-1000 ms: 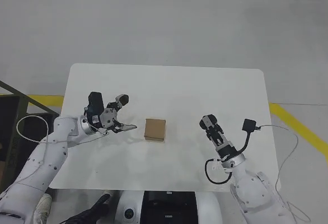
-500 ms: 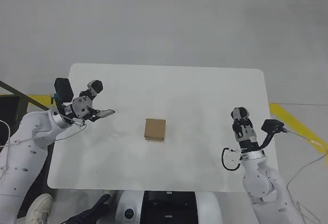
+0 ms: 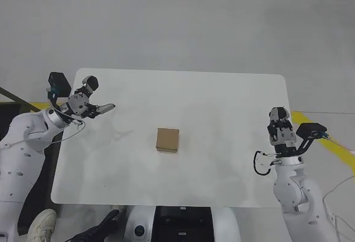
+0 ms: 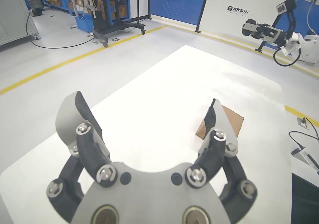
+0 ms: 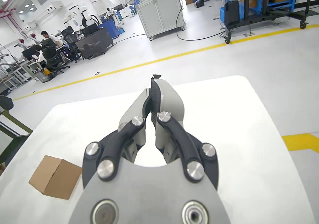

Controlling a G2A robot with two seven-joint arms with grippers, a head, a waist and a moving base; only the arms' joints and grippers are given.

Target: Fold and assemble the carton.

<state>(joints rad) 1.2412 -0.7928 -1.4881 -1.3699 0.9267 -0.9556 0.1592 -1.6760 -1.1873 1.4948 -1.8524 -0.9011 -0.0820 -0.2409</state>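
Both my arms have drawn away from the middle of the table during the last second. My left gripper was just beside the carton and now hangs over the far left corner. My right gripper went outward to the right edge.

The left gripper has its two fingers spread wide, and nothing is between them. The right gripper has its fingers pressed together, the dark pads meeting at the tips, and it holds nothing.

The small brown cardboard carton stands near the middle of the white table with rounded corners, well apart from both grippers. It is closed into a box shape. In my left wrist view the carton is partly hidden behind one finger. In my right wrist view it sits on the table to the side of the gripper.

Around the table lies a grey floor with a yellow line.
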